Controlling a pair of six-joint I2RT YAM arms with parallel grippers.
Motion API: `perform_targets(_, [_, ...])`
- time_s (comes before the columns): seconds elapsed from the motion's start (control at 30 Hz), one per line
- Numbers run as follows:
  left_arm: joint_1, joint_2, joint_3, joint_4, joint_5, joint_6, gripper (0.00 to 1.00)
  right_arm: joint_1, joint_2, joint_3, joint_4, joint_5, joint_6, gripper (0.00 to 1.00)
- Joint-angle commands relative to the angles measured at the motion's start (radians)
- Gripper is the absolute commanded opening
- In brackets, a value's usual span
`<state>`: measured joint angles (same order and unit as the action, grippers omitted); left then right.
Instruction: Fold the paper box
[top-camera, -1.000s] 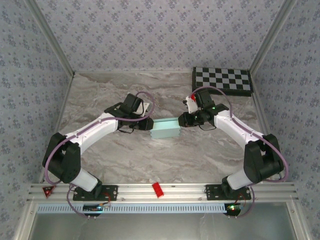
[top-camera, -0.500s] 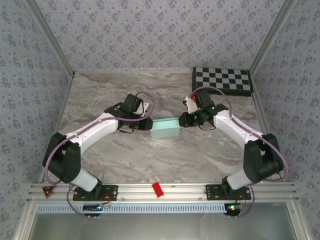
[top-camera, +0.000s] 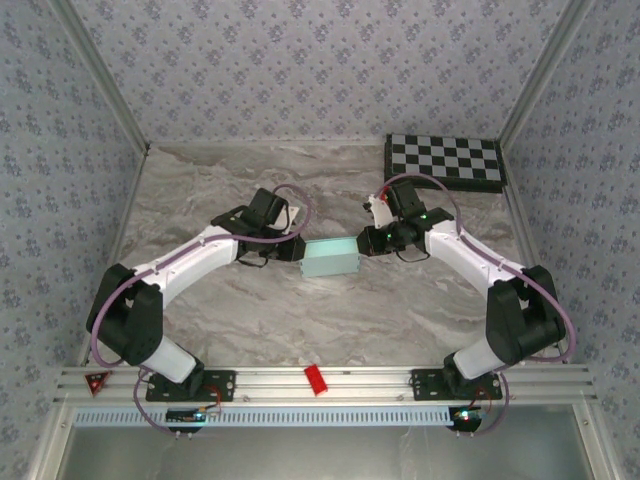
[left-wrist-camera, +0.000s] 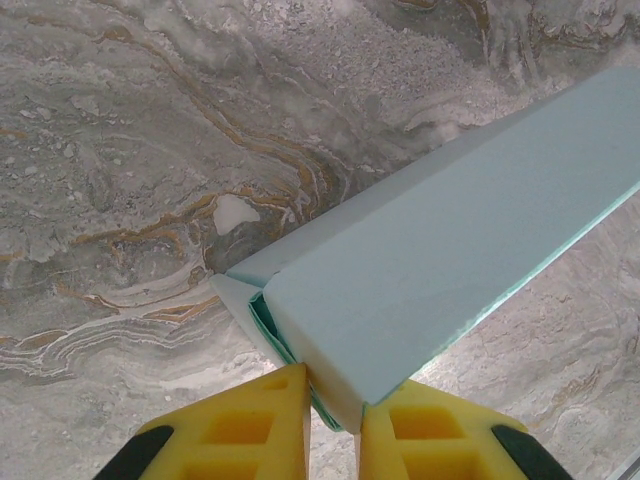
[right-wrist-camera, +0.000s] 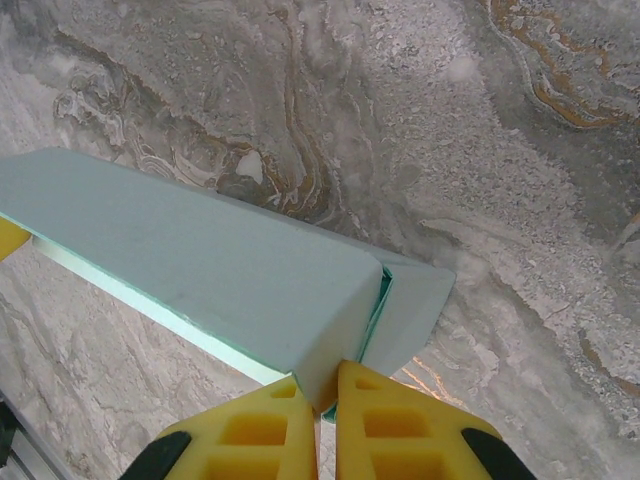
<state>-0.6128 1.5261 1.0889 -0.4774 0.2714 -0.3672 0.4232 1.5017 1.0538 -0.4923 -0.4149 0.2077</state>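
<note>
left claw (left-wrist-camera: 335, 392): pretty much pinched shut, yellow fingers (left-wrist-camera: 262, 425) nipping the end edge of the paper box (top-camera: 331, 258)
right claw (right-wrist-camera: 327, 385): same deal, nearly closed on the card at the opposite end, right beside a flap (right-wrist-camera: 410, 310) that sticks out
box spot: strung between both claws, long side running straight away from each, over the marble table (top-camera: 200, 190)
checkerboard (top-camera: 445, 160): well beyond the right claw

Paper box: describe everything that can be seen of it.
The paper box is pale light-blue thin card, folded into a long rectangular shell, greener inside, with a flap untucked at each end. It stretches crosswise over the middle of the marble table. The left pincer pinches one end, the right pincer the other.
</note>
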Motion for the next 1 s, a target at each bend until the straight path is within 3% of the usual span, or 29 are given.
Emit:
perform_targets(0.0, [-0.022, 0.019, 0.006, -0.047, 0.009, 0.016, 0.17, 0.026, 0.027, -0.011, -0.083, -0.007, -0.016, 0.11])
perform_targets(0.97, [-0.048, 0.022, 0.052, -0.098, -0.034, 0.046, 0.22, 0.039, -0.015, -0.002, -0.104, 0.024, -0.017, 0.13])
